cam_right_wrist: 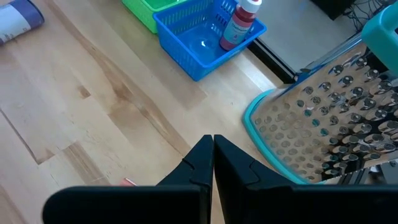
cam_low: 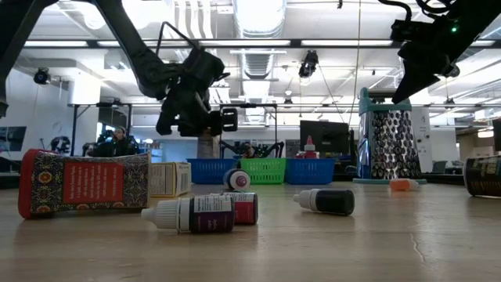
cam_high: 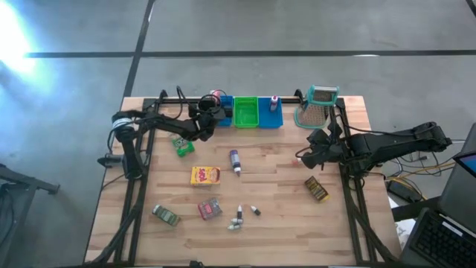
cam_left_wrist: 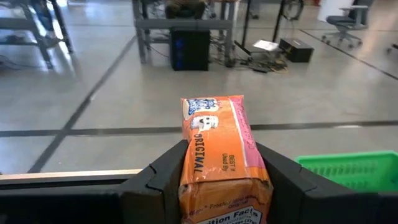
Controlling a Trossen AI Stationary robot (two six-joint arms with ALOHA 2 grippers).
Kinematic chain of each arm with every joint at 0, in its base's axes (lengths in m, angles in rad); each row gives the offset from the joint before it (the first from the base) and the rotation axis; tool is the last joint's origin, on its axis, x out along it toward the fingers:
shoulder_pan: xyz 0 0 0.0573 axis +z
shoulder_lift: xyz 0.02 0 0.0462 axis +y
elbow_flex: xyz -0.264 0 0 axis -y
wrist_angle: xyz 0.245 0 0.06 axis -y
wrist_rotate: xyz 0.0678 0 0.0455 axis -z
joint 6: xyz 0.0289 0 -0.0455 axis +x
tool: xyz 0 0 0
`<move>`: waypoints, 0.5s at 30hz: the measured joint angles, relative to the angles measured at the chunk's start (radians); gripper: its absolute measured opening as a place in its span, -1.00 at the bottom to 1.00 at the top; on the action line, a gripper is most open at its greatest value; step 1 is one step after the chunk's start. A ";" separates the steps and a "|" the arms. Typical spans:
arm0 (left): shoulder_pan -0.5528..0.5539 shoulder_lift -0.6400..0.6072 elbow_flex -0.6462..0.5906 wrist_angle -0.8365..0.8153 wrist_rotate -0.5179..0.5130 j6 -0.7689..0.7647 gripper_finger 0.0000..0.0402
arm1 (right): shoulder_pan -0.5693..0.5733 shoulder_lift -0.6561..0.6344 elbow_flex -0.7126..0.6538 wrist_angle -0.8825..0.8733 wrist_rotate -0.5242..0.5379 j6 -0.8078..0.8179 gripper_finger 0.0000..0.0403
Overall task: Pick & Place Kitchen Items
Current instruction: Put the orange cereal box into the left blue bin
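Tabletop [cam_high: 275, 201] of pale wood planks — grey concrete floor [cam_high: 245, 26] beyond. Left claw [cam_left_wrist: 214, 186] grasps an orange packet [cam_left_wrist: 219, 155]; right claw [cam_right_wrist: 212, 163] clenched, empty.

The table [cam_high: 268, 223] is pale wood in planks, grain plain to see, with a soft satin sheen. In the left wrist view's lower centre, an orange packet [cam_left_wrist: 221, 155] looks like glossy printed film, slightly crinkled, held between matt black plastic fingers [cam_left_wrist: 165, 180]. The blue bin [cam_right_wrist: 199, 46] and the green bin [cam_high: 245, 112] are shiny latticed plastic. At the right of the right wrist view the grater [cam_right_wrist: 323, 134] is bright perforated metal — rimmed in smooth teal plastic. A small bottle [cam_low: 192, 215] in the low view's lower centre is smooth plastic with a paper-like label.
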 joint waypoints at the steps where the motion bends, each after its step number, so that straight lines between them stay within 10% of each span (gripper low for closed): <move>1: 0.004 0.000 0.000 0.000 0.009 0.000 -0.17 | 0.000 0.000 0.000 0.000 0.000 0.000 -0.96; 15: 0.015 0.000 0.000 0.001 0.031 -0.007 0.41 | 0.000 0.000 0.000 0.000 -0.008 -0.004 -0.96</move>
